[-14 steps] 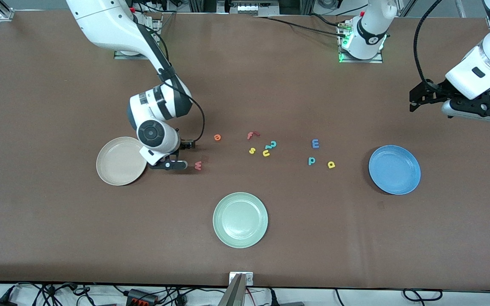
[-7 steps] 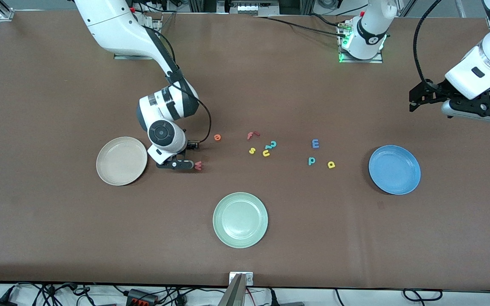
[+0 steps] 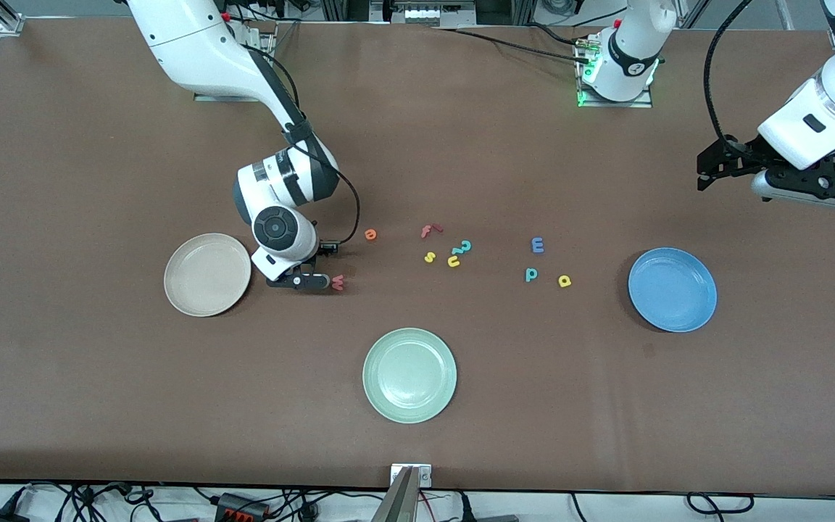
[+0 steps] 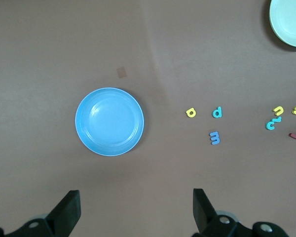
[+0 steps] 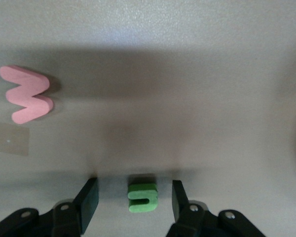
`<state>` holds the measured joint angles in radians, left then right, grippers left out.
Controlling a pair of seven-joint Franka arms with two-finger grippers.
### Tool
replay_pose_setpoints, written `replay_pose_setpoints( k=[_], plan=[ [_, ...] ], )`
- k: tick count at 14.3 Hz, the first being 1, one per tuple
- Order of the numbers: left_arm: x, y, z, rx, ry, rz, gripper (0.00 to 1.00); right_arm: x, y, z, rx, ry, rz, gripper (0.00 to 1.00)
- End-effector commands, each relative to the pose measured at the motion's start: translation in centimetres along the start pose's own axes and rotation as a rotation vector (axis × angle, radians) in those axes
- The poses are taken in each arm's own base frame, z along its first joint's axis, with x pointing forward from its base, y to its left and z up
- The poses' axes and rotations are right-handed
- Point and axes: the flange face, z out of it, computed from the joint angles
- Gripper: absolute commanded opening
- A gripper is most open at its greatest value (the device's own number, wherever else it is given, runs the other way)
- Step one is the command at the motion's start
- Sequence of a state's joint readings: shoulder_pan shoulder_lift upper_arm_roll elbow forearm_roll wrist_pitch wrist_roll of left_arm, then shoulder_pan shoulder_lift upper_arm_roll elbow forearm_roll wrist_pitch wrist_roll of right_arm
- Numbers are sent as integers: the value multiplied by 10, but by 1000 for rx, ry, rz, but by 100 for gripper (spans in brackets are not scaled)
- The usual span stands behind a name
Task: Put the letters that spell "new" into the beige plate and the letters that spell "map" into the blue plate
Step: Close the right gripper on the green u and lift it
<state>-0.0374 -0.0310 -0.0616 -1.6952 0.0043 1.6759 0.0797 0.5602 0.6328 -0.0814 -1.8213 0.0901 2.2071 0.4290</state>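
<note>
My right gripper [image 5: 134, 190] is down at the table beside the beige plate [image 3: 193, 290], open. The green n [image 5: 143, 195] lies between its fingers with a gap on each side, and it is hidden in the front view. The pinkish-red w [image 3: 338, 282] lies just past the fingertips. The orange e [image 3: 370, 234] lies farther from the camera. The blue m [image 3: 537, 245], teal p [image 3: 531, 274] and yellow a [image 3: 565, 280] lie near the blue plate [image 3: 672, 289]. My left gripper [image 4: 136, 207] waits open and empty, high over the left arm's end of the table.
A pale green plate [image 3: 409, 375] sits nearest the camera at mid-table. A red f [image 3: 430, 231], a yellow s [image 3: 429, 257], a yellow u [image 3: 453, 261] and a teal squiggle [image 3: 463, 248] lie clustered between the two letter groups.
My right gripper has slid away from the beige plate toward the w, then stayed low there. The left arm has not moved.
</note>
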Motion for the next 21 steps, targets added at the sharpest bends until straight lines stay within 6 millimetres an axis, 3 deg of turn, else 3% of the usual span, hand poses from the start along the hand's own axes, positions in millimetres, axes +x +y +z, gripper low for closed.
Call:
replay_pose_setpoints(
  k=[1,10,18,21],
  plan=[
    [-2,3,-8,13,0,-4,100,-6,2,0,1,-27,2,68],
    [-3,3,-7,13,-2,-4,100,-9,5,-1,-8,-49,0,59],
    [-3,3,-7,12,-8,-4,100,-8,5,-1,-7,-49,-3,22],
    [-4,3,-8,13,-6,-4,100,-4,7,-22,11,-17,-1,20]
  ],
)
